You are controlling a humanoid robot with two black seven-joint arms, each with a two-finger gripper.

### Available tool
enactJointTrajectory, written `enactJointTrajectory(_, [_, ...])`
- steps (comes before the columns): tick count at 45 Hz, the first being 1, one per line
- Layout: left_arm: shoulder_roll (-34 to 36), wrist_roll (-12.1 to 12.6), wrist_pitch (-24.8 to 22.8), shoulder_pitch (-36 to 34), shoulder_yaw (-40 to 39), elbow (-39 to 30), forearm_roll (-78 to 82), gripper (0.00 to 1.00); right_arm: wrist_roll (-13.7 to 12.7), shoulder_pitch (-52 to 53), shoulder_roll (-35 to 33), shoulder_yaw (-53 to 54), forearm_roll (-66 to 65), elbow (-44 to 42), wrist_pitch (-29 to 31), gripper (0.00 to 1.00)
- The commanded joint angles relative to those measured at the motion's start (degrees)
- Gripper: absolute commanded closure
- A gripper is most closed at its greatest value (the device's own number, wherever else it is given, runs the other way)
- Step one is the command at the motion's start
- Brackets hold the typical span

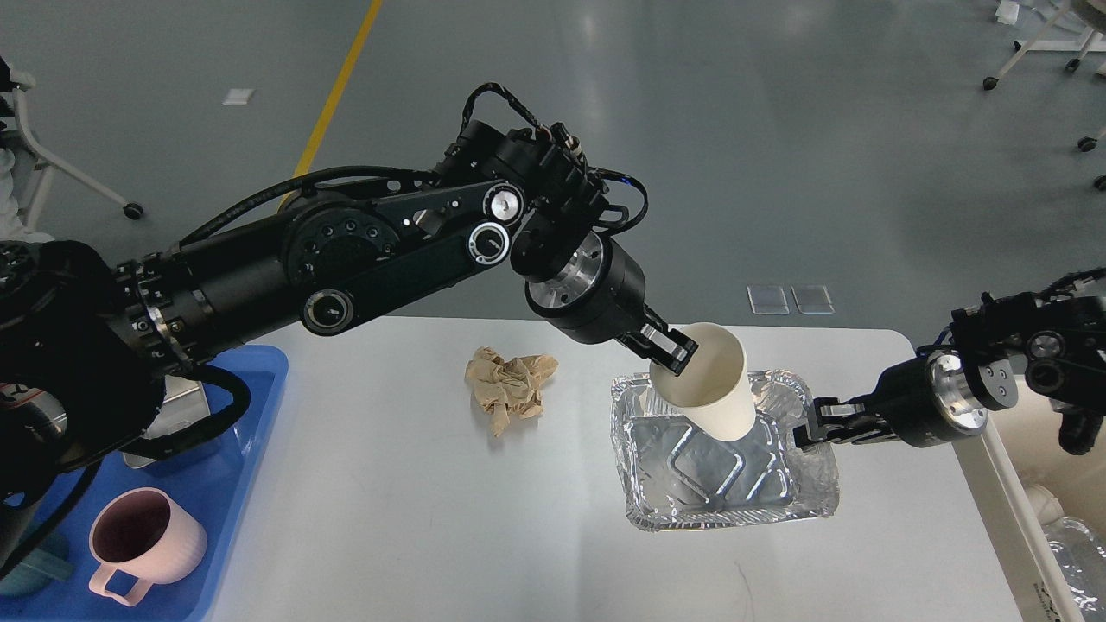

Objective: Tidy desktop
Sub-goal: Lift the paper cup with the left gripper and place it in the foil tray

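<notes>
My left arm covers most of the steel tin [177, 406] on the blue tray [259, 380]; only a sliver shows. Tray runs off the near-left edge. Teal cup [30, 574] barely visible there. Paper cup [713, 393] hides the foil tray's [726, 510] far-left floor. Table [415, 518] cut off near. Right claw [808, 428] fingers too dark to separate.

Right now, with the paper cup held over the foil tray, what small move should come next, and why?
Probably keep lowering the left gripper with the paper cup: it still hangs above the foil tray, which the right gripper steadies by its rim.
</notes>
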Motion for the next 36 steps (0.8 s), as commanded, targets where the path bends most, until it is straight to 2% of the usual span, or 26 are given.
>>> enactJointTrajectory(1, [-4.4,0.1,0.0,0.4,0.3,3.4,1.3,0.97,0.1,0.4,0.0,0.0,0.0,0.1,0.3,1.00])
enactJointTrajectory(23, [-11.9,0.1,0.0,1.9,3.3,10.7,3.8,0.96,0.3,1.1,-0.1,0.2,0.1,0.6,0.4,1.00])
enactJointTrajectory(36, [-12.0,0.2,0.0,2.2,3.2,11.3,3.5,0.82,0.4,1.1,-0.1,0.2,0.1,0.7,0.4,1.00])
